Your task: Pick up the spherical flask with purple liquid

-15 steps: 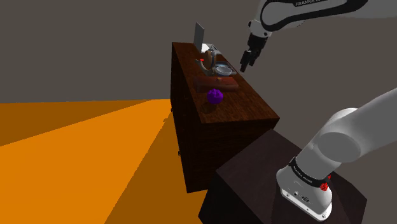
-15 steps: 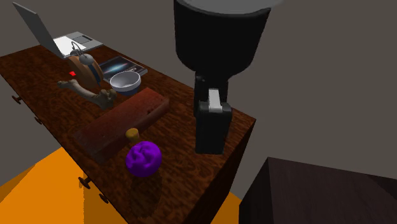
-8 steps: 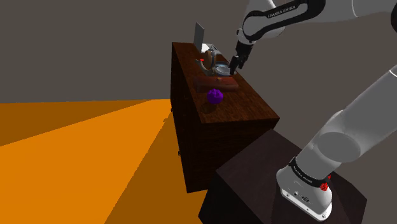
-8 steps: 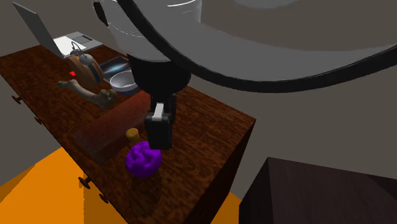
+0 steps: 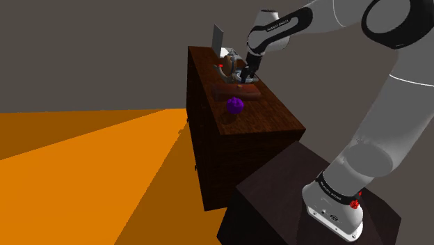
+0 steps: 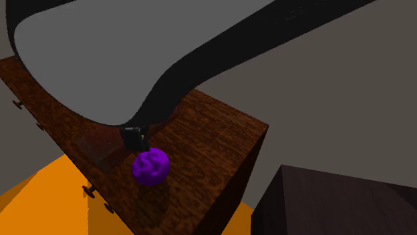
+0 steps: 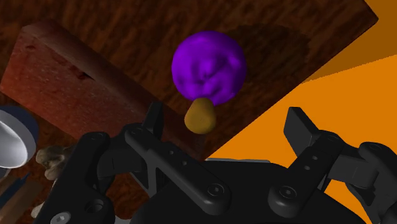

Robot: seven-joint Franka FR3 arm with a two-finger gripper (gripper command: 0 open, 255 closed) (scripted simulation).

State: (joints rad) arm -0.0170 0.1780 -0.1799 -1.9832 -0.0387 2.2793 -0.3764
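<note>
1. One dark box, the stand (image 5: 271, 202), sits closest in the shoulder view, with the white arm's base (image 5: 335, 205) bolted on top.
2. Next comes the counter (image 5: 261, 125), a dark wooden cabinet over an orange floor (image 5: 83, 174). In the second exterior view I can see small drawer knobs (image 6: 88, 192) on its long front.
3. On the counter top, close to its near short end and nearer the long edge above those knobs, rests the flask (image 7: 208, 67), a purple sphere. I can also pick it out in the shoulder view (image 5: 235, 105) and the second exterior view (image 6: 150, 166).
4. Its tan stopper (image 7: 200, 116) sticks out on the side facing the claw (image 7: 226, 114).
5. I read the claw as spread, its two black fingers (image 7: 153, 124) well apart and pinching nothing. The stopper lies just beside one finger, and I cannot tell whether they touch. The sphere sits beyond the fingertips.
6. Just past the flask lies a flat red-brown board (image 5: 236, 91). The claw (image 5: 245, 75) hangs over its near side.
7. Beyond the board I make out a pale grey bowl (image 7: 9, 149).
8. Farthest off, at the counter's far short edge, stands an open grey laptop (image 5: 219, 38).
</note>
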